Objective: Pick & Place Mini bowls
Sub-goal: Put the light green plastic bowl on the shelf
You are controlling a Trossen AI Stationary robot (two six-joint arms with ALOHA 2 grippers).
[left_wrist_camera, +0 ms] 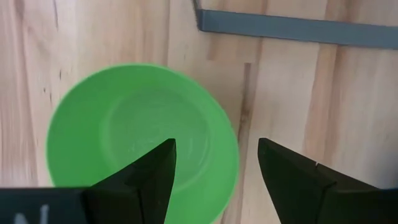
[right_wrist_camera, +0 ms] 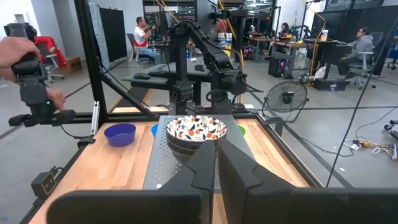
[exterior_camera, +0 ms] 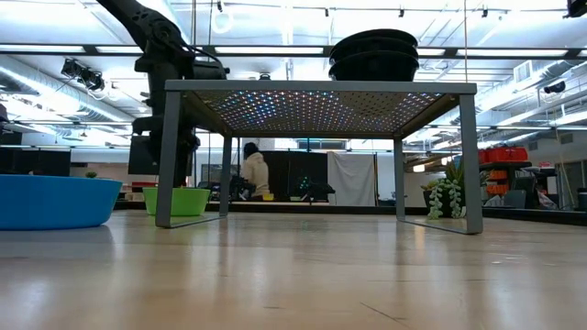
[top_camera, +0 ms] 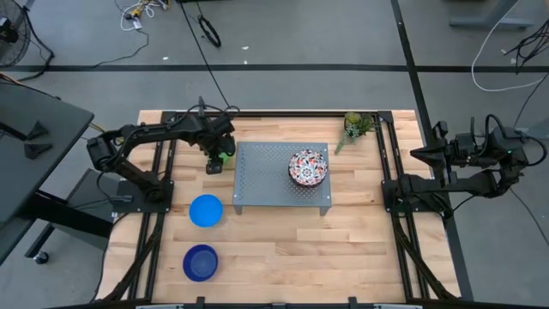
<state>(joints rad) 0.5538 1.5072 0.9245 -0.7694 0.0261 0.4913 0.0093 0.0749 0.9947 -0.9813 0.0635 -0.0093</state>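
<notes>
Dark blue bowl point(top_camera: 200, 263) lies lower left on the desk point(top_camera: 283, 249). Left end effector point(left_wrist_camera: 214, 163), fingers spread wide, straddles the green bowl's point(left_wrist_camera: 134, 134) rim; right end effector point(right_wrist_camera: 217, 163) closed, empty.

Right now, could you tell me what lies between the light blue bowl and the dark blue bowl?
Nothing: in the high view only bare wooden table separates the light blue bowl from the dark blue bowl.

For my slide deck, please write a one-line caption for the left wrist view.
Left gripper, fingers open, hovers over the rim of the green bowl beside the grey stand.
</notes>
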